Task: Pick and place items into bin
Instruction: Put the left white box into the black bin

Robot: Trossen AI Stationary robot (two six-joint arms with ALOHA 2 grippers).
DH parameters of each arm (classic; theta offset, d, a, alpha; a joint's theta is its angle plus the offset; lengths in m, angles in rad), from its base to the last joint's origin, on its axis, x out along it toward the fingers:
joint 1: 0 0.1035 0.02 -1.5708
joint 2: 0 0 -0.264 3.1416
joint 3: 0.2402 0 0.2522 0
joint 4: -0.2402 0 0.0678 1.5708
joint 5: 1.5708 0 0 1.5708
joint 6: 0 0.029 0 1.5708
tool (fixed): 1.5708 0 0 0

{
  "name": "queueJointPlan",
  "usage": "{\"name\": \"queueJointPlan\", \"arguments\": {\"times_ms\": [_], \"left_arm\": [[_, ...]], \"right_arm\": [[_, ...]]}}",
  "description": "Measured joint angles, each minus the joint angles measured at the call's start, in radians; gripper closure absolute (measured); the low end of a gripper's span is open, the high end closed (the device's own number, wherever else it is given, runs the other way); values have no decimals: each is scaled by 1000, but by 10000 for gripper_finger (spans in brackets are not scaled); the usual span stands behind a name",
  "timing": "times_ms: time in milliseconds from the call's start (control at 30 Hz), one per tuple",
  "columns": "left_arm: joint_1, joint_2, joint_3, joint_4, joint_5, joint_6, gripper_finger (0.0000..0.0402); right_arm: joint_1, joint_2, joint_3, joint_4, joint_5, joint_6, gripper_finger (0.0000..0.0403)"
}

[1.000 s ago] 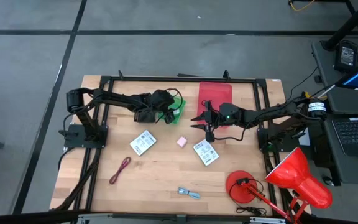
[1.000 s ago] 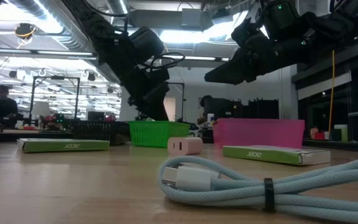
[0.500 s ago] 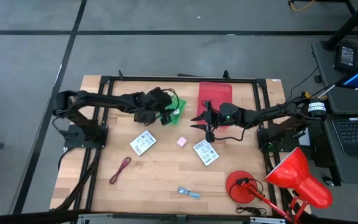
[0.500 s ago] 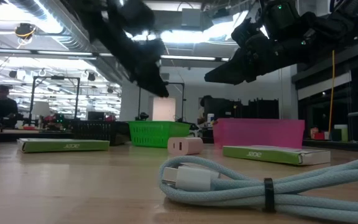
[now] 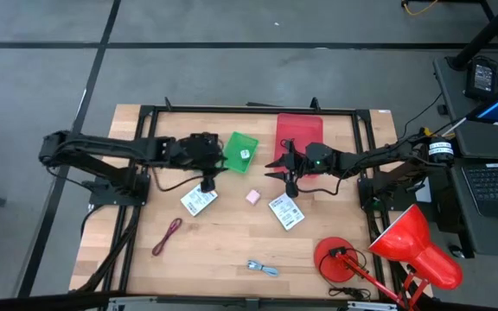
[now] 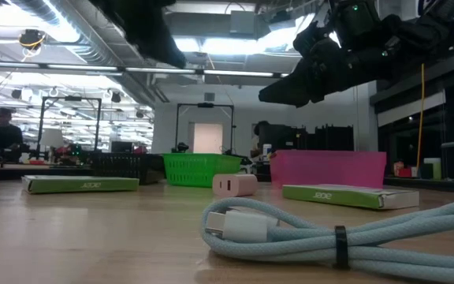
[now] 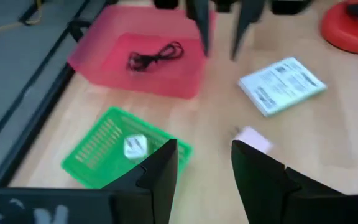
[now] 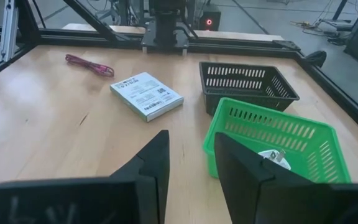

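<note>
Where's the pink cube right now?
In the high view, the small pink cube lies mid-table on the wood, between the two white printed packets, nearer the right one and just in front of the green basket.

obstacles: green bin [image 5: 239, 148], red bin [image 5: 300, 134] at rear | free: bare front-left table [image 5: 119, 250]

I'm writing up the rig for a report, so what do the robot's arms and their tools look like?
Both arms are dark, slim and jointed, with black cables trailing along them. The left tool and right tool each end in two flat, tapered black fingers. A small green light glows on the right arm.
</note>
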Motion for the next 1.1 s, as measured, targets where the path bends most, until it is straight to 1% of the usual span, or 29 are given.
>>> {"name": "queueJointPlan", "arguments": {"times_ms": [167, 333, 467, 700, 933, 1100], "left_arm": [[-85, -53, 0, -145, -35, -123, 269], [-176, -55, 0, -230, -75, -202, 284], [-244, -49, 0, -260, -92, -212, 300], [-349, -49, 0, -319, -136, -305, 327], [-412, -48, -22, -337, -137, -404, 344], [-440, -45, -69, -322, -146, -406, 356]], "right_arm": [[5, 0, 0, 4, 0, 25, 295], [43, 0, 0, 37, 0, 23, 295], [73, 0, 0, 70, -1, 14, 295], [116, 0, 7, 78, 0, 46, 295], [155, 0, 7, 77, 2, 62, 295], [166, 0, 7, 77, 2, 64, 295]]}}
